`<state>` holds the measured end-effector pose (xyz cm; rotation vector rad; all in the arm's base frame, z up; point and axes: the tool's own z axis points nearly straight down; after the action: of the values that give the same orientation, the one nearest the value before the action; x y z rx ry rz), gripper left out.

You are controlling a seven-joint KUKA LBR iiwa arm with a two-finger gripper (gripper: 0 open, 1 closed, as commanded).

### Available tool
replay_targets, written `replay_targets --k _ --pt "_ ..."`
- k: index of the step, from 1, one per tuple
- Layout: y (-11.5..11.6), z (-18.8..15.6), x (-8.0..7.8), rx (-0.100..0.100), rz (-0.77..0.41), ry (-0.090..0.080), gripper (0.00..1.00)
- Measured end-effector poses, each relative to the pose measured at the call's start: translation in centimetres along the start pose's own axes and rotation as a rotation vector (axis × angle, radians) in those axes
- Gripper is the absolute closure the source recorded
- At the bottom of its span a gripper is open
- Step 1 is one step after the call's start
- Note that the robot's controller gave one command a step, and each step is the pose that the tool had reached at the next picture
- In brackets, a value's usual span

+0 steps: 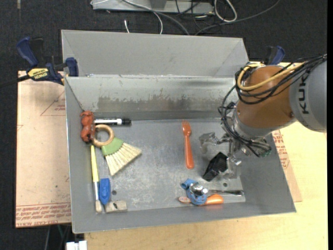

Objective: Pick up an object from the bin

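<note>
Camera view: the grey metal bin [156, 184] holds a loose scatter of small things. The arm [315, 95], with its orange cover [263, 100] and loops of cable, reaches in from the right. The gripper [221, 161] sits low over the right part of the bin floor, near the right wall.

Right beneath the gripper is a small black object [214, 166], tilted. It may be a loose thing of the bin or a piece of the gripper itself, as the metal and cables crowd that spot too much to be sure. I cannot tell whether the gripper is spread or pressed together, or whether it pinches the black object.

Just to the left of the gripper lies an orange plastic spoon [188, 146], with its bowl toward the back wall and its handle toward the front. In front of the gripper, near the front wall, lies a blue and silver tool [199, 194] with an orange handle.

Well apart, on the left side:
- A black marker [112, 122] lies along the foot of the back wall.
- A rust-orange toy [86, 129] touches a wooden ring [103, 134].
- A small brush [118, 154] with a green handle and pale bristles lies just below the ring.
- A yellow stick [94, 165] runs toward the front, with a blue piece [104, 190] at its lower end.
- A small tan block [118, 206] is near the front left corner.
</note>
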<state>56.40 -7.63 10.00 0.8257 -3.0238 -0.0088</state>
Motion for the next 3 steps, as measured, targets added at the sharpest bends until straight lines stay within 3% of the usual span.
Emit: replay_targets --k 1,2,3 --pt "-0.43 2.33 0.08 0.016 -0.297 -0.016 0.00" --pt "-0.60 2.90 -0.29 0.007 -0.079 -0.010 1.00" --pt "-0.61 2.90 -0.29 0.007 -0.078 -0.010 1.00"
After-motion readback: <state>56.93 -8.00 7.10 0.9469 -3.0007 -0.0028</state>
